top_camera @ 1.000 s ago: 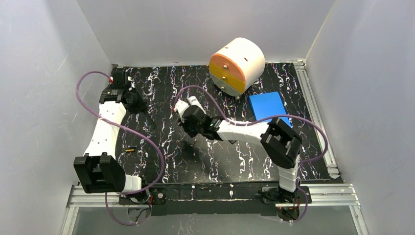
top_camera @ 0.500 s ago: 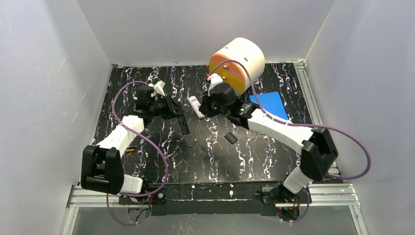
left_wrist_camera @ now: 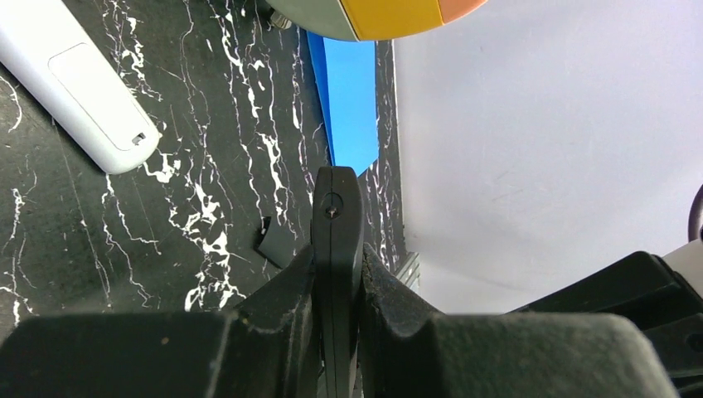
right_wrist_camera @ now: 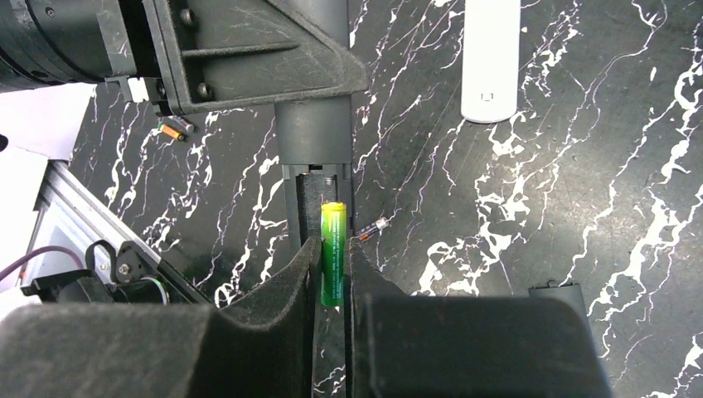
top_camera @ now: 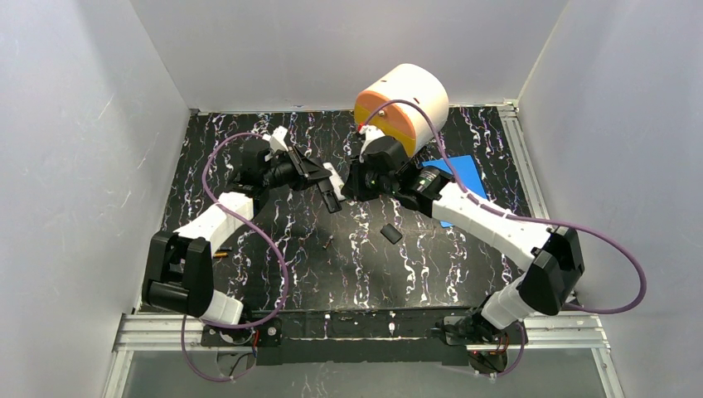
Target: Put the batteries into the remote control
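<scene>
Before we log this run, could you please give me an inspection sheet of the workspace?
Surface: black, white-veined tabletop.
Job's things: green-yellow cylindrical battery at the open compartment of the slim black remote control; small loose batteries on the table.
Clutter: white remote control, black cover piece, blue flat box, round white-orange-yellow drawer unit.
Grippers: left gripper shut on the black remote; right gripper shut on the battery.
Cables: purple cables arching over both arms.
Surroundings: plain white walls.

This is a robotics lab test cell. Plain white panels (top_camera: 83, 124) box in a black marbled tabletop (top_camera: 365, 274) on three sides. An aluminium rail (top_camera: 555, 323) runs along its near edge, where the left arm (top_camera: 207, 228) and right arm (top_camera: 489, 224) are bolted, and purple cables (top_camera: 279, 269) loop above it.
</scene>
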You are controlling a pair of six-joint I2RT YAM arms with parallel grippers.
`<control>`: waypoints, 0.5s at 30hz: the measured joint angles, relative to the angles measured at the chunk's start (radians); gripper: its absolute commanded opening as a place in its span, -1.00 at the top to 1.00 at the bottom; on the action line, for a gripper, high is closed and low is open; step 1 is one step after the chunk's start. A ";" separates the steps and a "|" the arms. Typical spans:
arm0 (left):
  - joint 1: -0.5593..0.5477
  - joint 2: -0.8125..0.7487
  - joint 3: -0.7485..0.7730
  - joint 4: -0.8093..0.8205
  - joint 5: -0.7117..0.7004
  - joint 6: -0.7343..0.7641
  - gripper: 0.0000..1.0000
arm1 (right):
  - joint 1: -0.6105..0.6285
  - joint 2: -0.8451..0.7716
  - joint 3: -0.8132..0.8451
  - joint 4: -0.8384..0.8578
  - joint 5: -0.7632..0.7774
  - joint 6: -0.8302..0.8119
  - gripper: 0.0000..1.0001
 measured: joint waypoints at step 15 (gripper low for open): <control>-0.003 0.002 0.013 0.020 -0.024 -0.108 1.00 | 0.000 0.066 0.035 -0.053 -0.072 0.011 0.58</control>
